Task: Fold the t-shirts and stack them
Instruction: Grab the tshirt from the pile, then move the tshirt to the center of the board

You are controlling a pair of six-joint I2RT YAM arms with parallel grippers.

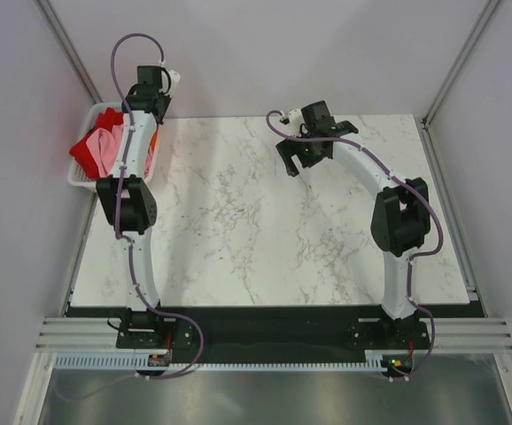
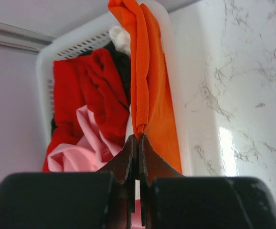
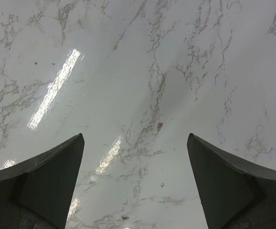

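The white slatted basket (image 1: 81, 177) stands at the table's far left corner with the shirts in it. In the left wrist view the bright orange-red t-shirt (image 2: 147, 71) hangs stretched along the basket's right rim (image 2: 176, 95), the deeper red t-shirt (image 2: 88, 90) lies bunched in the middle, and the pale pink t-shirt (image 2: 80, 152) lies below it. My left gripper (image 2: 139, 138) is shut on a fold of the orange-red t-shirt, above the basket (image 1: 141, 115). My right gripper (image 3: 135, 138) is open and empty over bare marble at the far middle (image 1: 305, 155).
A dark garment and a bit of white cloth (image 2: 121, 40) lie deeper in the basket. The marble table top (image 1: 265, 230) spreads to the right of the basket. Grey walls and metal frame posts stand at the back and sides.
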